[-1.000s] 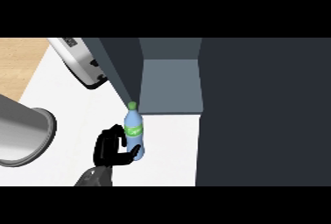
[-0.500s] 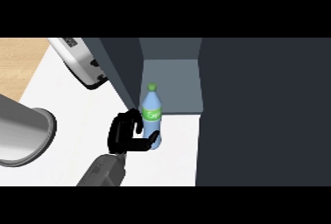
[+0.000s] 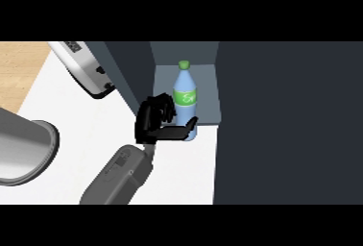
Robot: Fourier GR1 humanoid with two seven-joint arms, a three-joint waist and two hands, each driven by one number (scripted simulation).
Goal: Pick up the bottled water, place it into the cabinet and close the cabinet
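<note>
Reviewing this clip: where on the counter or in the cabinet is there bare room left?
Bare white counter lies between the grey pot at left and the forearm. The cabinet opening is narrow, but the bottled water, held by the hand, fills only about a third of it, leaving bare room on both sides of the bottle.

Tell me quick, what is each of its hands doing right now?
Left hand: fingers curled round the water bottle, holding it at the cabinet opening.
Right hand: not in view.
</note>
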